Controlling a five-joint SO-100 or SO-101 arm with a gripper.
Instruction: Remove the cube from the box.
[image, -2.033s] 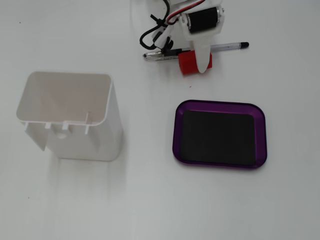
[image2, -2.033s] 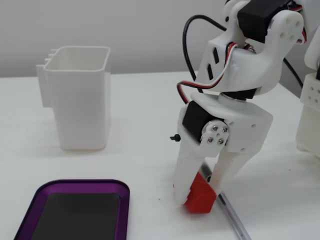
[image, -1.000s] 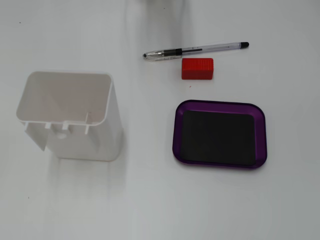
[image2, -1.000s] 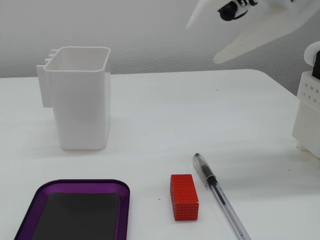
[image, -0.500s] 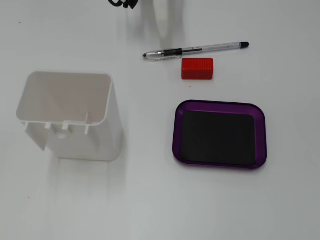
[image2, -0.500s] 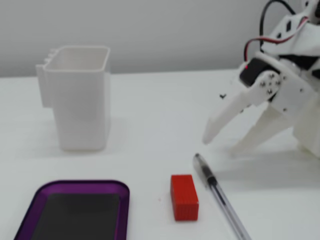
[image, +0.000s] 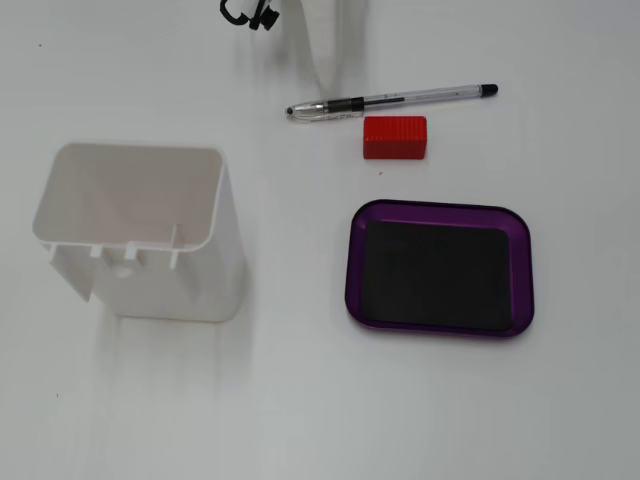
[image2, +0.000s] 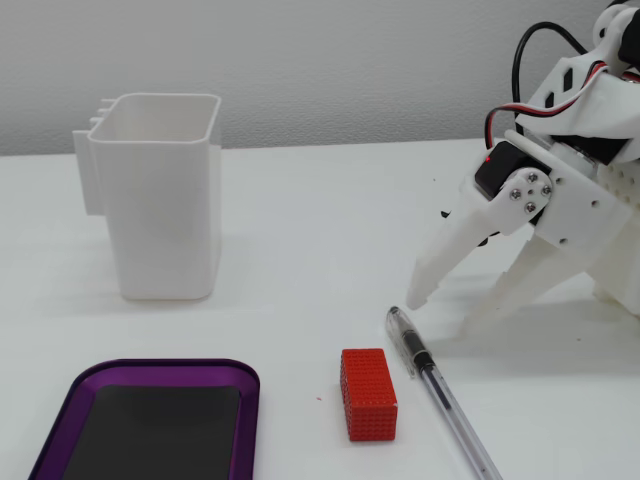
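Note:
The red cube (image: 395, 137) lies on the white table, outside the purple box (image: 352, 262), just beyond its far rim and apart from it. The box holds nothing; only its black bottom shows. In a fixed view the cube (image2: 368, 393) lies right of the box (image2: 170, 366). My white gripper (image2: 445, 310) stands open and empty, tips down at the table, behind the cube by the pen's end. In a fixed view the gripper (image: 328, 70) is only a pale blur at the top edge.
A clear ballpoint pen (image: 392, 101) lies just behind the cube, also seen to the cube's right (image2: 440, 390). A tall white plastic container (image: 140, 230) stands open-topped left of the box, seen at the back left (image2: 165, 195). A wall closes the back.

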